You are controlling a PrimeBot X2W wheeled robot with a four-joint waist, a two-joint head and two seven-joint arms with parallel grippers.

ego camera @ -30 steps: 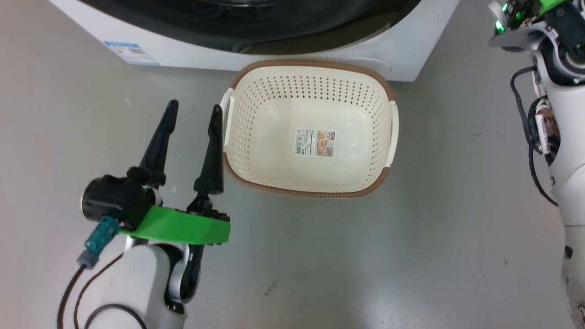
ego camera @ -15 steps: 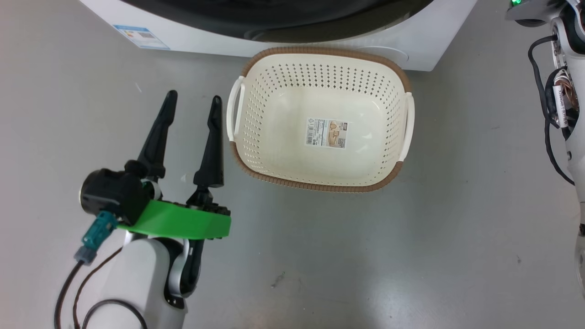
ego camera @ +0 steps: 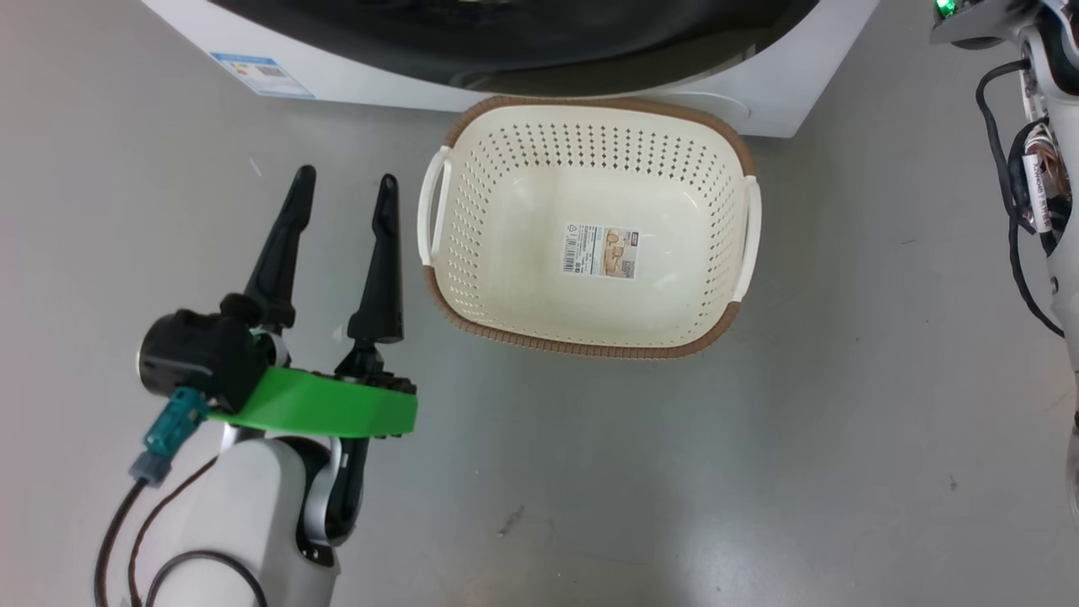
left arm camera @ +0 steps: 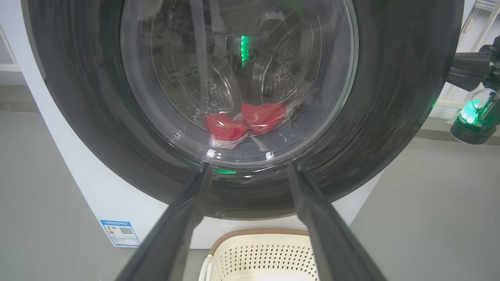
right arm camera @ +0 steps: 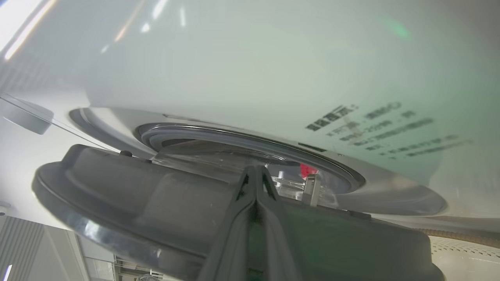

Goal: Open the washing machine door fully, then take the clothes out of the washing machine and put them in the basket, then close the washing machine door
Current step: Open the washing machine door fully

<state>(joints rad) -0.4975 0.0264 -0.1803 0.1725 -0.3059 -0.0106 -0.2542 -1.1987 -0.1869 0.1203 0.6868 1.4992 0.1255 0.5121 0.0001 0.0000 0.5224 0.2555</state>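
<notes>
Washing machine door (left arm camera: 390, 117) first: wide glossy black rim, clear bulging glass bowl at centre, green glints on the glass. Seen edge-on from the right wrist: ajar, parted from the white front of the washing machine (left arm camera: 90, 187) by a narrow gap, with the grey rubber ring (right arm camera: 242, 136) peeking through. Right at that door edge, the right tool (right arm camera: 254, 171), fingers pressed tight together. Touching the door or just shy of it, cannot tell.

Behind the glass, down in the perforated steel drum (left arm camera: 207, 93), the clothes (left arm camera: 244, 125): two red lumps with a strip of white trim, low at the bottom.

Down on the floor, close against the machine's foot, the basket (ego camera: 582, 347): cream, perforated walls, brown woven-look rim, a handle on each side, a sticker (ego camera: 600, 251) on its bottom.

Just left of its left handle, the left tool (ego camera: 346, 179): fingers spread wide apart, holding nothing, hovering above the grey floor (ego camera: 674, 472), pointing toward the machine. Small blue-edged label (ego camera: 261, 74) low on the machine's front, left of the basket.
</notes>
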